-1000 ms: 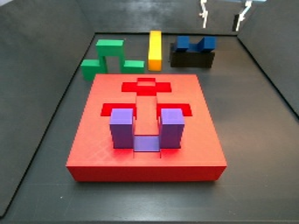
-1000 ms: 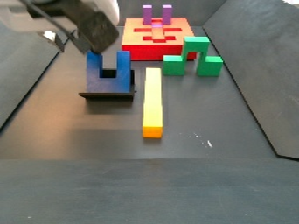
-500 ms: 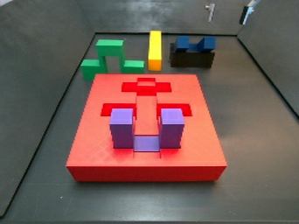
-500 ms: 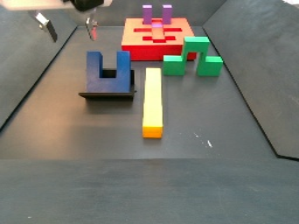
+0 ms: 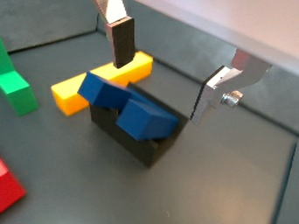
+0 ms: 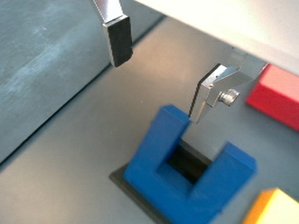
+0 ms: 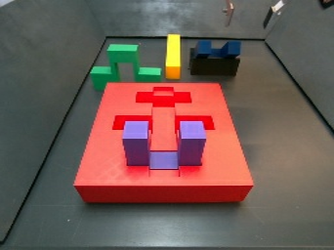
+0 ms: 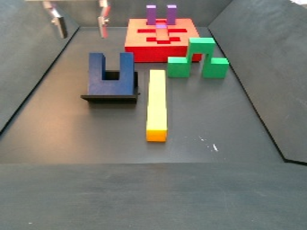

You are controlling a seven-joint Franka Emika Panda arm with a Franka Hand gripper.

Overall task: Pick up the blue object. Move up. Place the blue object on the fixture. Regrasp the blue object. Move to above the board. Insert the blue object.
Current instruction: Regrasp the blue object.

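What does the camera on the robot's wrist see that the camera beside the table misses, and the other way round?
Only a wrist view shows the open claw close up, hanging above the blue object with nothing between its silver fingers. Only a side view shows the whole red board with the purple block in it. Both show the blue object resting on the black fixture, beside the yellow bar and a green block.
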